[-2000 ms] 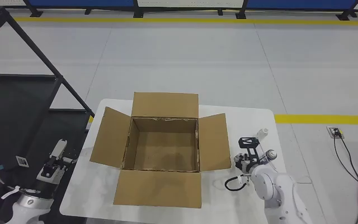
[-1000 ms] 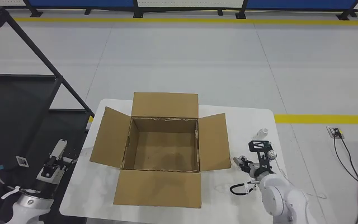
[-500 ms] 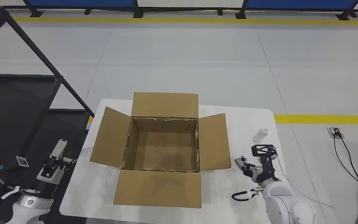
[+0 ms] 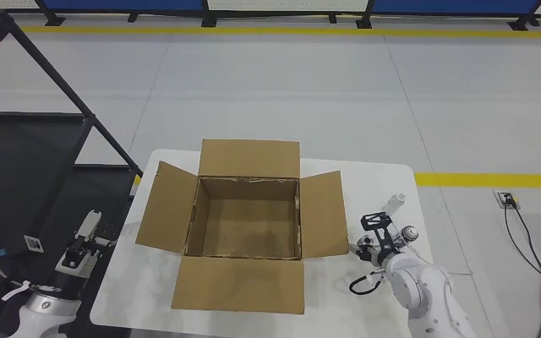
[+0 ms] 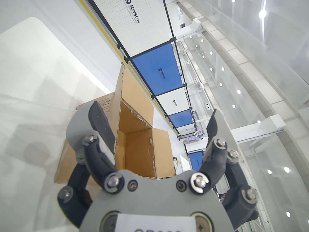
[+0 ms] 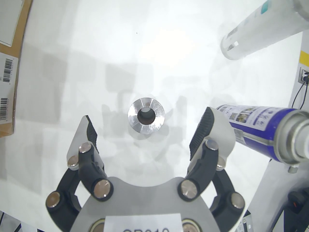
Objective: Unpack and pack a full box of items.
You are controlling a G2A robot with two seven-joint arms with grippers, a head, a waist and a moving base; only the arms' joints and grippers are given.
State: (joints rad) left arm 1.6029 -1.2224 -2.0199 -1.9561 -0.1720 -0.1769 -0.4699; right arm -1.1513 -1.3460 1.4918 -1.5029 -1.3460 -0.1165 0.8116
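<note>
An open cardboard box [image 4: 249, 221] stands in the middle of the white table, its inside bare. My right gripper [image 6: 147, 121] hangs open over the table to the right of the box [image 6: 9, 61], fingers pointing forward and a little down. A small silver cylinder [image 6: 146, 115] stands upright below the gap between its fingers. A blue spray can [image 6: 260, 127] stands close beside one finger. A white bottle [image 6: 260, 22] stands farther off, beyond the right gripper [image 4: 377, 223] in the top view. My left gripper [image 5: 154, 114] is open and holds nothing, off the table's left edge, facing the box [image 5: 142, 146].
The box's four flaps [image 4: 324, 214] are folded outward and cover much of the table. Bare table [image 4: 385, 182] shows right of the box. A dark frame [image 4: 63, 93] stands left of the table, near the left gripper [image 4: 87, 224].
My right gripper swung out toward the table's right edge and has come back toward the box. The left arm, the box and the white bottle have stayed put.
</note>
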